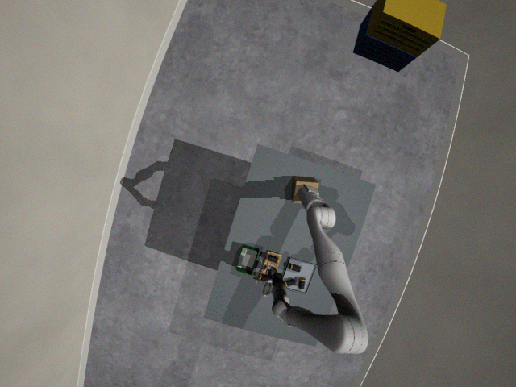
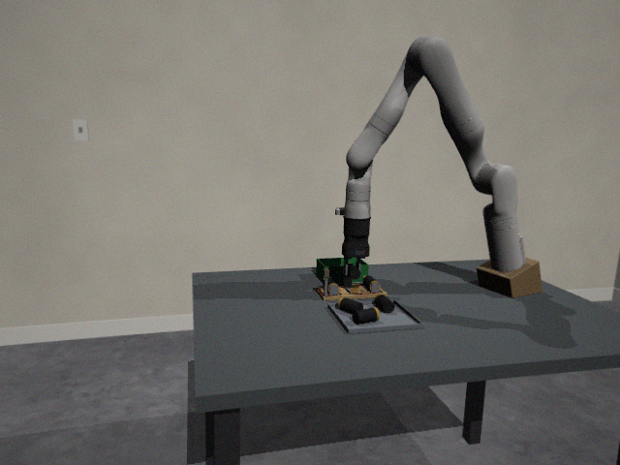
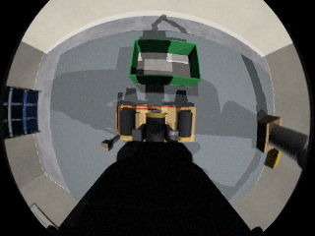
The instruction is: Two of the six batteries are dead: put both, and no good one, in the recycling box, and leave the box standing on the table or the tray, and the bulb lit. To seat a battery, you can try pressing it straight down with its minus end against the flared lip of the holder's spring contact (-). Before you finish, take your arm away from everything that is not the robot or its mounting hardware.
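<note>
Jaws [image 1: 269, 275] [image 2: 352, 274] around middle battery [image 2: 354, 272] [image 3: 156, 127] — bulb [image 2: 326, 273] [image 3: 106, 145] unlit

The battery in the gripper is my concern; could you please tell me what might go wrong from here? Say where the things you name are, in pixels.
The held battery [image 2: 355, 272] [image 3: 156, 128] might slip from the gripper [image 1: 268, 276] [image 2: 352, 274] [image 3: 155, 129] or brush the neighbouring batteries [image 2: 370, 281] [image 3: 184, 123]. The bulb [image 2: 326, 273] [image 3: 105, 145] is unlit, and would likely remain so if this slot stays unfilled.

Honestly it's tight in there: the middle battery [image 3: 156, 129] has one on each side, and the bulb post [image 2: 326, 282] [image 3: 109, 143] sticks up at one end. Above the green box [image 1: 239, 259] [image 2: 326, 260] [image 3: 192, 81] looks wide open tho.
</note>
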Available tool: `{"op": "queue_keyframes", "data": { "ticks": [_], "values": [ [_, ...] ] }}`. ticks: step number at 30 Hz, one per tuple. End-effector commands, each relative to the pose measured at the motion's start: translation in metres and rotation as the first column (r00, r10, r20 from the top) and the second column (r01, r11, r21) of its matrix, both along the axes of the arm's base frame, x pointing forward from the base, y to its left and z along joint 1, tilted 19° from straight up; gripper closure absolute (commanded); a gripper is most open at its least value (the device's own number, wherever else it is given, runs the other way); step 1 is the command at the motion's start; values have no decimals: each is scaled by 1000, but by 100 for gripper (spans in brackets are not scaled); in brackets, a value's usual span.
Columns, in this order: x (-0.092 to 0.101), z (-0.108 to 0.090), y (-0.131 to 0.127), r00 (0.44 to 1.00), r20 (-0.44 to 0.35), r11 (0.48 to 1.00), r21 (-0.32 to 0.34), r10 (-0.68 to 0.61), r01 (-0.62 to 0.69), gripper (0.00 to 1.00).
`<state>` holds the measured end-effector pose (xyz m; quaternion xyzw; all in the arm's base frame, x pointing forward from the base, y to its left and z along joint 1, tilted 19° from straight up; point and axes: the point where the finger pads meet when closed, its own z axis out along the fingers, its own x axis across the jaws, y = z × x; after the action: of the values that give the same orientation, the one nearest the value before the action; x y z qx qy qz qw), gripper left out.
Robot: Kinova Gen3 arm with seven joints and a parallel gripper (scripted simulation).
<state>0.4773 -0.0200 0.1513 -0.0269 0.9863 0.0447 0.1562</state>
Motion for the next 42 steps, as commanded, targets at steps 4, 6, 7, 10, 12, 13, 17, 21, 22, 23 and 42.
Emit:
{"op": "queue_keyframes", "data": {
  "ticks": [4,6,7,10,12,13,17,21,22,23,42],
  "values": [
    [-3,14,-1,1000,4,1000,1,0,0,43],
    [-7,24,-2,1000,4,1000,1,0,0,43],
    [-9,30,-3,1000,4,1000,1,0,0,43],
    [-14,47,-4,1000,4,1000,1,0,0,43],
    [-18,58,-6,1000,4,1000,1,0,0,43],
    [-19,63,-6,1000,4,1000,1,0,0,43],
    [-22,69,-7,1000,4,1000,1,0,0,43],
    [-23,75,-7,1000,4,1000,1,0,0,43],
    [-23,75,-7,1000,4,1000,1,0,0,43],
    [-23,75,-7,1000,4,1000,1,0,0,43],
    [-26,75,1,1000,4,1000,1,0,0,43]
  ]
}}
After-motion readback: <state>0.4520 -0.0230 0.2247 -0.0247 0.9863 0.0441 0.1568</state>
